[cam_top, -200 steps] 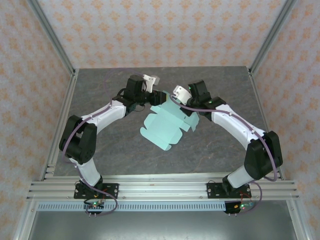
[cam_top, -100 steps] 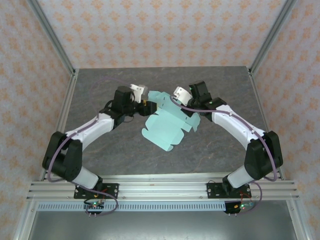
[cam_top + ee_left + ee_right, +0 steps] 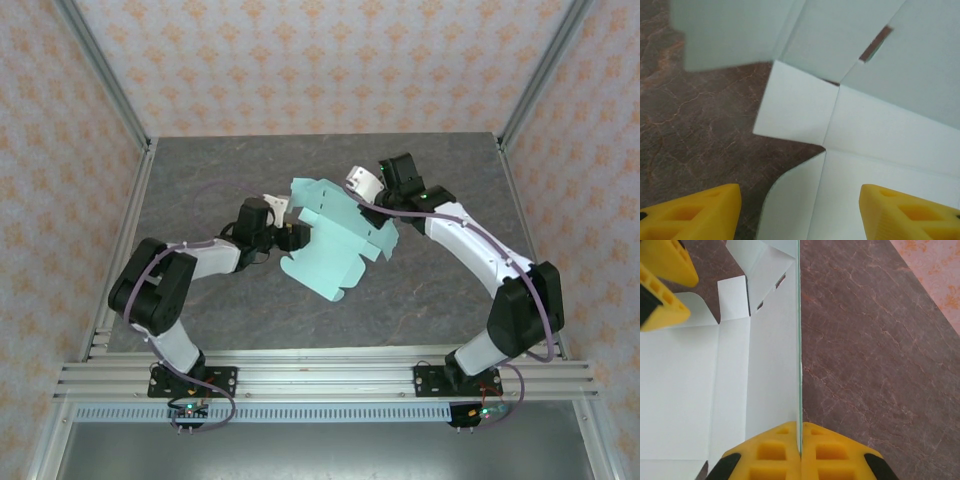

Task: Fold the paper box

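One paper box [image 3: 335, 245]: unfolded mint sheet, mid-table [image 3: 200, 180], one panel raised upright. Right gripper [image 3: 800, 440] clenched on that panel's edge. Left gripper [image 3: 800, 210] released, two yellow fingers [image 3: 700, 212] spread, facing sheet's left flaps.

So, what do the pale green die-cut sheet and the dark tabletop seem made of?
The pale mint-green die-cut sheet looks like thin matte card: crisp creases, cut slots, a very thin edge. The dark veined tabletop looks like stone or stone-print laminate, low sheen; I cannot tell which.
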You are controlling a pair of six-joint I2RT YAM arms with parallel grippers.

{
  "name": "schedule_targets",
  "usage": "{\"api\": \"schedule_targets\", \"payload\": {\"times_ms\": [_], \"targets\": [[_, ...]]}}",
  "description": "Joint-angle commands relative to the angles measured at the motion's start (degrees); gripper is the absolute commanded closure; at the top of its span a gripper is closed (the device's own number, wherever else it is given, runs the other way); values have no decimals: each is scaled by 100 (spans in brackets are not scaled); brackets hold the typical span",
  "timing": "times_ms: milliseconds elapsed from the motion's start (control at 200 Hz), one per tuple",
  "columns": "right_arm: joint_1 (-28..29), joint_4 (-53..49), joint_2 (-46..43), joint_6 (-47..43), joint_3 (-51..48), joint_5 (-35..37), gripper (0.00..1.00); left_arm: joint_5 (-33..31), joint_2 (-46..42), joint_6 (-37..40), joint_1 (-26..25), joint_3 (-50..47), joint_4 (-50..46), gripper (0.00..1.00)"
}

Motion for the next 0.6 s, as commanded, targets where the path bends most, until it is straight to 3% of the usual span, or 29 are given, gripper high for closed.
{"api": "schedule_targets", "payload": {"times_ms": [0,335,596], "targets": [[-31,-260,76,149,176,-145,100,-49,212,174,-66,222,655,36],[-32,-297,198,175,250,-226,100,137,686,255,-71,688,700,37],[-36,-223,275,265,288,-212,100,625,716,214,-133,851,611,53]]}}
